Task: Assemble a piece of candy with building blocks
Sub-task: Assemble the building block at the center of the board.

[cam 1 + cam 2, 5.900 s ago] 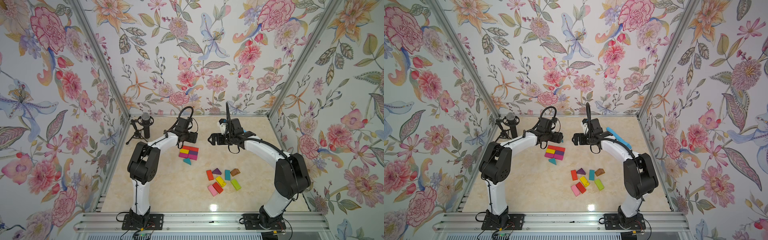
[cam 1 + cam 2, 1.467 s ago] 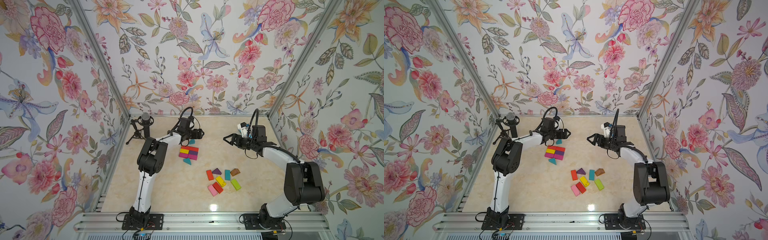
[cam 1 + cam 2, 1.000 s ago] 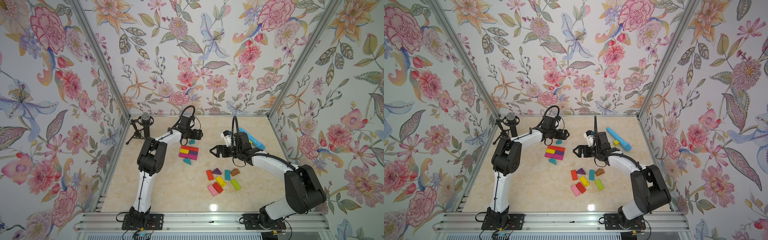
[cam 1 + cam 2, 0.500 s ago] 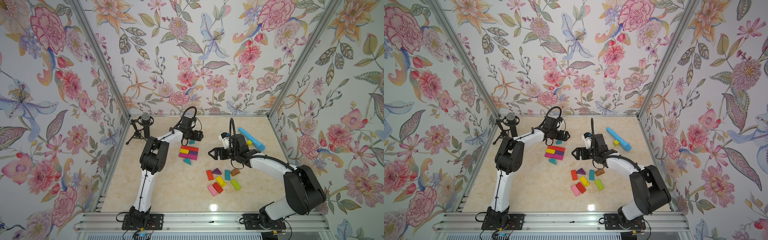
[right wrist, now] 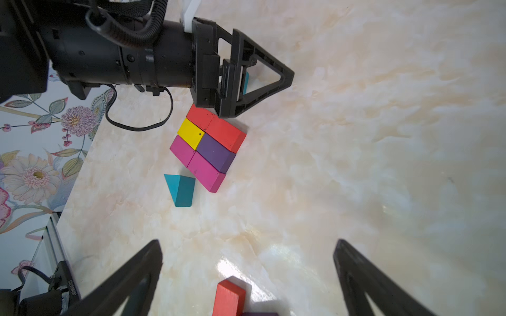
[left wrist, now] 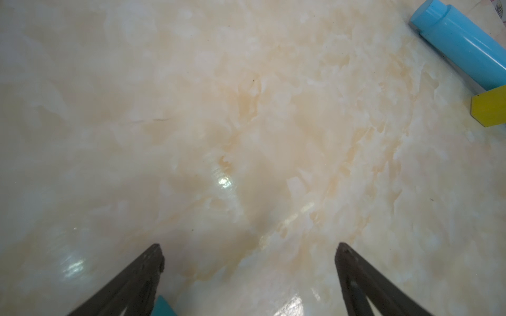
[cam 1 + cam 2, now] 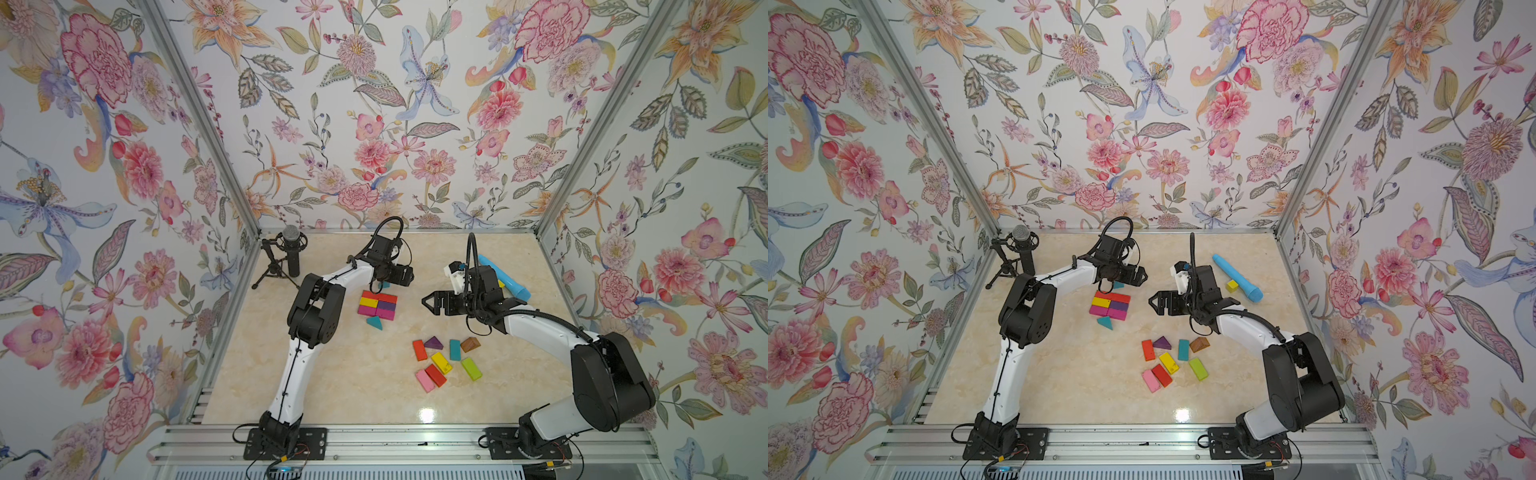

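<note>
A flat slab of red, yellow, magenta and purple building blocks (image 7: 377, 305) (image 7: 1109, 307) (image 5: 208, 145) lies left of centre. One teal wedge (image 7: 375, 322) (image 5: 180, 190) sits at its near edge. Another teal wedge (image 7: 1118, 285) (image 6: 163, 307) lies behind it, under my left gripper (image 7: 409, 276) (image 6: 247, 249), which is open and holds nothing. My right gripper (image 7: 426, 300) (image 5: 246, 245) hovers open and empty to the right of the slab. Several loose blocks (image 7: 444, 359) (image 7: 1173, 359) lie nearer the front; a red brick (image 5: 228, 299) among them shows below the right jaws.
A long light-blue tube (image 7: 503, 276) (image 7: 1237, 276) (image 6: 462, 52) lies at the back right with a small yellow cube (image 7: 1232, 286) (image 6: 490, 109) beside it. A microphone on a tripod (image 7: 291, 249) (image 7: 1021, 245) stands in the back left corner.
The right gripper has swung from the back by the tube forward and left to the middle, then slowed. The left gripper has moved right and down behind the slab. Both stay open.
</note>
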Tool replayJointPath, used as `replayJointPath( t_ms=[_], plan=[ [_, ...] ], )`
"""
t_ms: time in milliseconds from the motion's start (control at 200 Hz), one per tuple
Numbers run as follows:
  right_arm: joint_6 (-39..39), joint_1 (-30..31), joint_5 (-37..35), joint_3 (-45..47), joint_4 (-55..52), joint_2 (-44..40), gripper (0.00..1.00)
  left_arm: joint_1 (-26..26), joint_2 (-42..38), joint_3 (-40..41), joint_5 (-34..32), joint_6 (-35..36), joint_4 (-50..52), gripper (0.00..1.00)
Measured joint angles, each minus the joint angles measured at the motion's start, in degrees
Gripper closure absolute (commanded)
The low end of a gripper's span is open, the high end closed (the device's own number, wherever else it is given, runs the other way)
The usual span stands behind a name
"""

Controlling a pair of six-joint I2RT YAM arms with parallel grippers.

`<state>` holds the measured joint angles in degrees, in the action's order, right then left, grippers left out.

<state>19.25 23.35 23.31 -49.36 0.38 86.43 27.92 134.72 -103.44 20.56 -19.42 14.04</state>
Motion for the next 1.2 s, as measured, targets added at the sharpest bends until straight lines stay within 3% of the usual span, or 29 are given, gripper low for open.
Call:
replayJointPath(
  t_ms=[881,1201],
  plan=[
    [0.5,-5.1,1.7,2.0,0.5,-3.7,0.0,3.1,0.0,-3.5,1.4,0.6,2.5,0.01],
    [0.7,-5.7,2.3,2.2,0.4,-3.8,0.0,3.2,0.7,-8.0,-3.8,4.7,7.4,0.01]
  ],
)
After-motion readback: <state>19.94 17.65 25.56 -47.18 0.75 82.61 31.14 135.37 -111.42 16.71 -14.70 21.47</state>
